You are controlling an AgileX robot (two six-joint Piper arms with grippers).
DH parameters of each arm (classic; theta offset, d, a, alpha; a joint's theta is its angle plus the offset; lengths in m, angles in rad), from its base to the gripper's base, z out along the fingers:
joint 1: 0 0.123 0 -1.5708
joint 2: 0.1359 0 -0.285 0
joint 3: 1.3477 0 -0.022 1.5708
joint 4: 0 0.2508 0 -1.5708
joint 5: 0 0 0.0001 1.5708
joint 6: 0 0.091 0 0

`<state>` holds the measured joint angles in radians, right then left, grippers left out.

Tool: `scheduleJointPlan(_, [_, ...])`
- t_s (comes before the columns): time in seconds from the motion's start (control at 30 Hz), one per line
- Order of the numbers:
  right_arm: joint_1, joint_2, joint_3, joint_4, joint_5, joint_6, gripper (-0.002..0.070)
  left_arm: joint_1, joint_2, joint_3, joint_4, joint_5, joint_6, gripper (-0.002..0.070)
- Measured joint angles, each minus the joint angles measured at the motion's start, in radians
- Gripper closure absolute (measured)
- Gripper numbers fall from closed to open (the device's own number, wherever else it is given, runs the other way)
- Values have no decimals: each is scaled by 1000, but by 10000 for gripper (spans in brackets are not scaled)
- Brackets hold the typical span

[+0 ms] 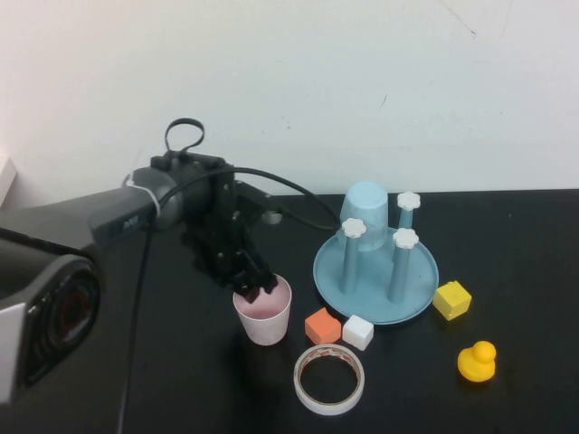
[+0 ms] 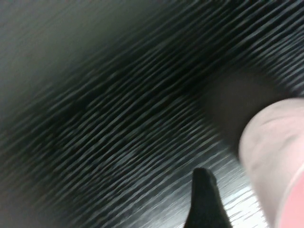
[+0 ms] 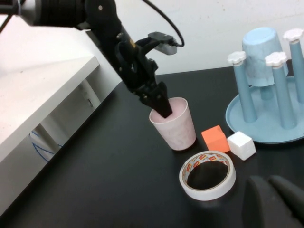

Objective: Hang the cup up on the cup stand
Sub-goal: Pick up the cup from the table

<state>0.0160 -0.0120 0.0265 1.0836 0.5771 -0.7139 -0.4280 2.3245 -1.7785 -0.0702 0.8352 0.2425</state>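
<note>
The pale pink cup stands upright on the black table, left of the cup stand; it also shows in the right wrist view and the left wrist view. My left gripper reaches down over the cup's rim on its left side, one finger inside it. Its outer finger stands a little off the cup's wall, so it is open. The stand has blue pegs with white caps. My right gripper is shut and empty, raised well above the table, out of the high view.
A light blue cup hangs upside down on the stand's back peg. An orange cube, white cube and tape roll lie in front of the cup and stand. A yellow cube and duck sit right.
</note>
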Motion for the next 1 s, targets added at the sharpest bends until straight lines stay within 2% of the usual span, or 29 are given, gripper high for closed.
scheduleJointPlan(0.17, [0,0,0,0,0,0,678,-19,2,-8,-30,-13,4,277])
scheduleJointPlan(0.23, [0,0,0,0,0,0,678,-19,9,-8,-44,-22,11,300])
scheduleJointPlan(0.27, [0,0,0,0,0,0,678,-19,14,-8,-50,-25,10,337])
scheduleJointPlan(0.4, [0,0,0,0,0,0,678,-20,25,-8,-49,-32,4,578])
scheduleJointPlan(0.47, [0,0,0,0,0,0,678,-20,27,-8,-39,-51,4,625])
scheduleJointPlan(0.63, [0,0,0,0,0,0,678,-20,18,-8,-31,22,2,662])
scheduleJointPlan(1.0, [0,0,0,-1,0,0,678,-21,-49,-8,-26,36,18,665])
